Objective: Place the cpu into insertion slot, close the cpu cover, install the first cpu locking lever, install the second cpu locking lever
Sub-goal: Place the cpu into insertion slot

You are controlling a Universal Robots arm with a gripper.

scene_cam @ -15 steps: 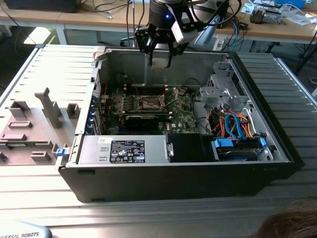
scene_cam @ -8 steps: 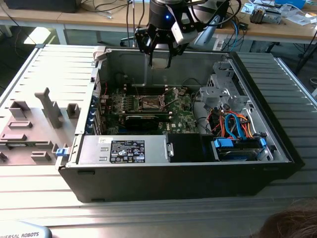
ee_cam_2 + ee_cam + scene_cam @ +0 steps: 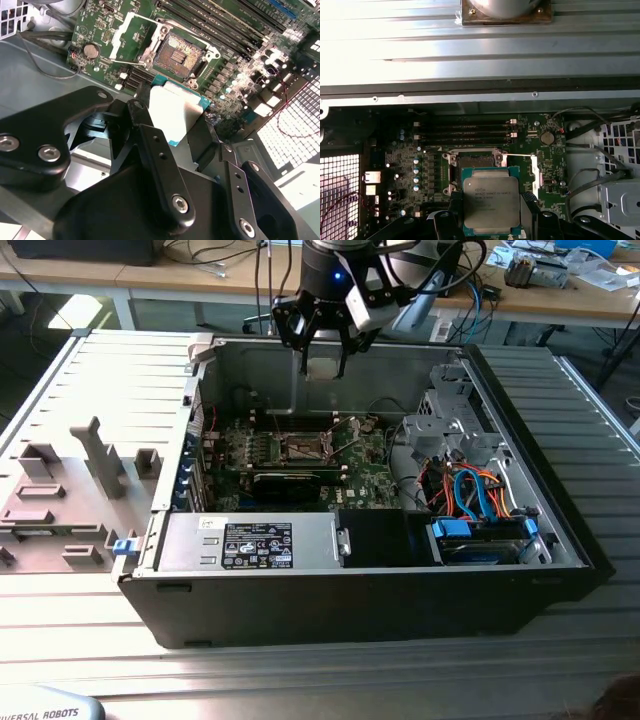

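Now: end effector clenched on cpu, upper centre of exterior view, hanging above open case, well apart from slot. Slot at frame centre, bare; dark contact field visible in both wrist views. Cover flipped open beside slot in second wrist view. First wrist view: cpu metal top faces camera, fingers on two opposite edges. Case on ribbed counter.

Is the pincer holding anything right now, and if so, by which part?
Yes. The pincer holds the cpu, clamped by two opposite side edges, with its metal top uncovered.
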